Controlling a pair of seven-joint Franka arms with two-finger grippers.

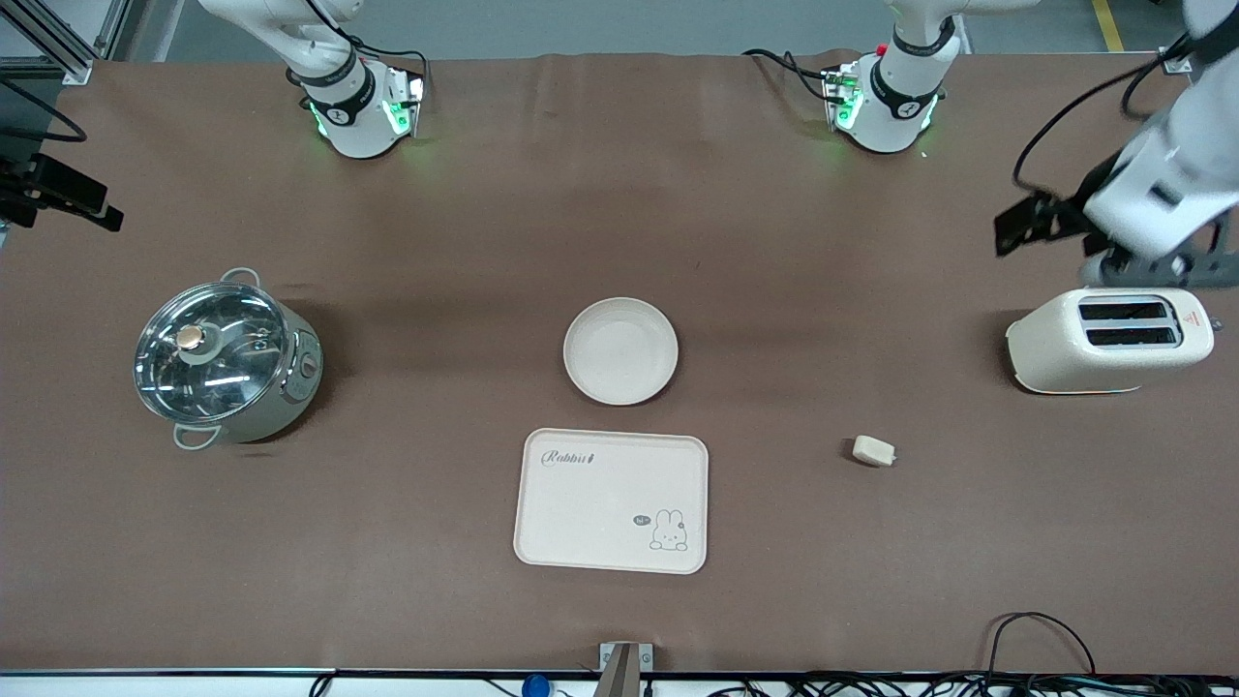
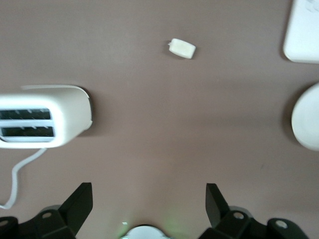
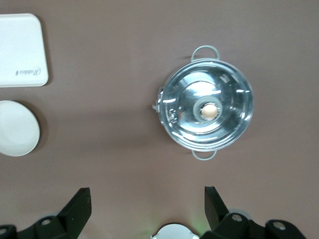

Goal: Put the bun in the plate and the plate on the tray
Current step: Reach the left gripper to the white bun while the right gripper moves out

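Lying apart: bun (image 1: 873,450), plate (image 1: 620,350), tray (image 1: 612,500).

plate (image 1: 620,350): mid-table, just farther from the front camera than the tray (image 1: 612,500);
bun (image 1: 873,450): on the table (image 1: 619,223), toward the left arm's end, nearer the camera than the toaster (image 1: 1109,340);
pot (image 1: 225,357): right arm's end

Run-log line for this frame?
bun: on table | plate: empty | tray: empty | left end effector: open | right end effector: open

Left gripper (image 2: 148,206) raised at its arm's table end, fingers spread wide. Right gripper (image 3: 147,206) likewise spread, apparently raised; arm waiting.
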